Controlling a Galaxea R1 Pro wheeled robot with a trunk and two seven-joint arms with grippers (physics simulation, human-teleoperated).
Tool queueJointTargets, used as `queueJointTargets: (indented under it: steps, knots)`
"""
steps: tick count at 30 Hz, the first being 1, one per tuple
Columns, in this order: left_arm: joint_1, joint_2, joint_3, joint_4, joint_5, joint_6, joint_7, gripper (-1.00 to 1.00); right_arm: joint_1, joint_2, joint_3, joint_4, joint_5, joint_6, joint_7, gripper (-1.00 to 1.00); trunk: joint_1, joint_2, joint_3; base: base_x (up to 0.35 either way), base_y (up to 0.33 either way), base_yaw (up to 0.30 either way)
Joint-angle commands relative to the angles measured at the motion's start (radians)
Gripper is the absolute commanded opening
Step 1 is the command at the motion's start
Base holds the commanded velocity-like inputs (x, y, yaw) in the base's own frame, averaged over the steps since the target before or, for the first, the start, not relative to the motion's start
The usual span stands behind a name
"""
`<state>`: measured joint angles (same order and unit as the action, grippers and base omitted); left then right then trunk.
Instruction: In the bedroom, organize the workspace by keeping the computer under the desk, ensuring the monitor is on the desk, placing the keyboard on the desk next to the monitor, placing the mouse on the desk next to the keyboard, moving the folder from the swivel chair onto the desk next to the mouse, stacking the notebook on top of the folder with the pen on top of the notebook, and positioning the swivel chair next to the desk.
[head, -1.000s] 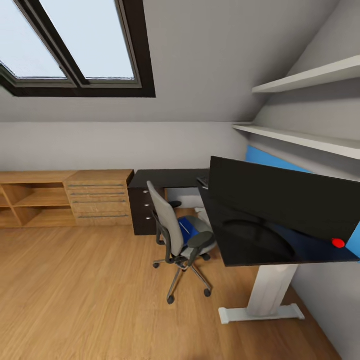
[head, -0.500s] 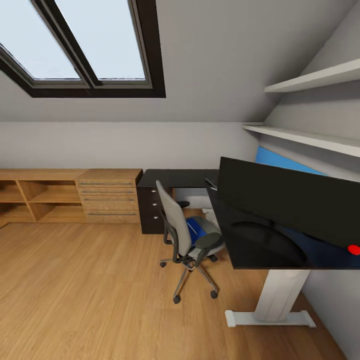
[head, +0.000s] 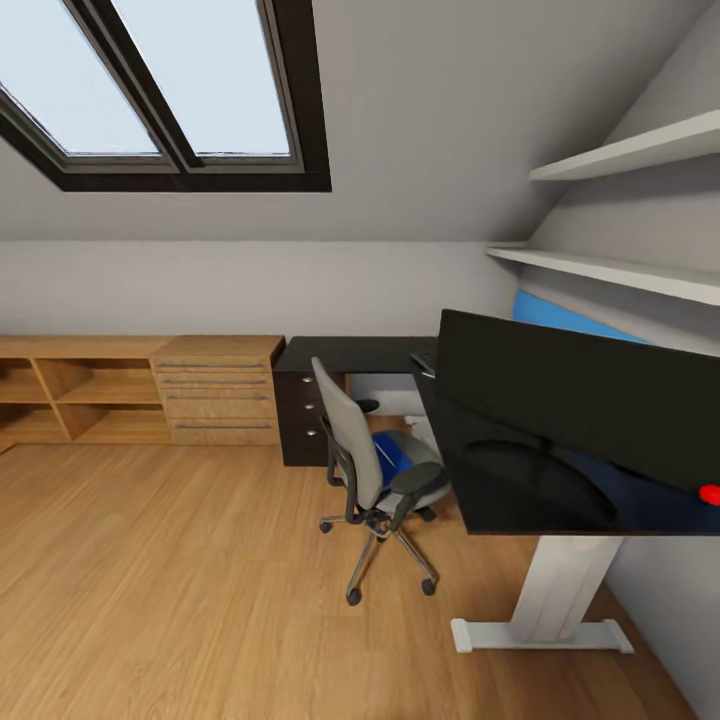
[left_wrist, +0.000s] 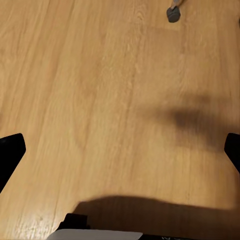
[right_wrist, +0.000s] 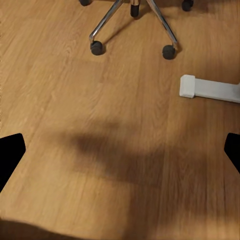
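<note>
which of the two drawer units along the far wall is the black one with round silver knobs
The right-hand one: the black drawer block under the black L-shaped desk, behind the grey swivel chair. The oak drawer unit beside it has bar handles.

Black desk (head: 345, 354) with monitor (head: 580, 395); chair (head: 372, 470) on floor (head: 180, 580)

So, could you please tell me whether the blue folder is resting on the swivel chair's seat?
Touching. In the head view the folder lies flat on the swivel chair seat, between backrest and armrest, with no gap showing beneath it.

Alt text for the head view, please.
A grey swivel chair with a blue folder on its seat stands by a black L-shaped desk carrying a large monitor, in an attic room with a skylight.
</note>
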<state>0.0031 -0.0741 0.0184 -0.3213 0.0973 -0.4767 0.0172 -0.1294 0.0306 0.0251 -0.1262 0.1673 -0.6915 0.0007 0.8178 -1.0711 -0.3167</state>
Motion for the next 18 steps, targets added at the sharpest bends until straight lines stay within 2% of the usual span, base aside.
queueJointTargets:
  steps: [1,18]
  knots:
    - [0.0,0.0,0.002,-0.001,0.005,0.0,-0.001,1.0,-0.001,0.0,0.002,0.001,0.0,-0.003,0.0,1.0,0.004,-0.008,-0.004,0.0,0.0,0.0]
    - [-0.002,-0.001,0.0,-0.001,0.006,0.096,0.08,1.0,-0.001,0.006,0.003,0.003,-0.002,-0.005,-0.002,1.0,0.069,-0.127,-0.058,0.0,0.0,0.0]
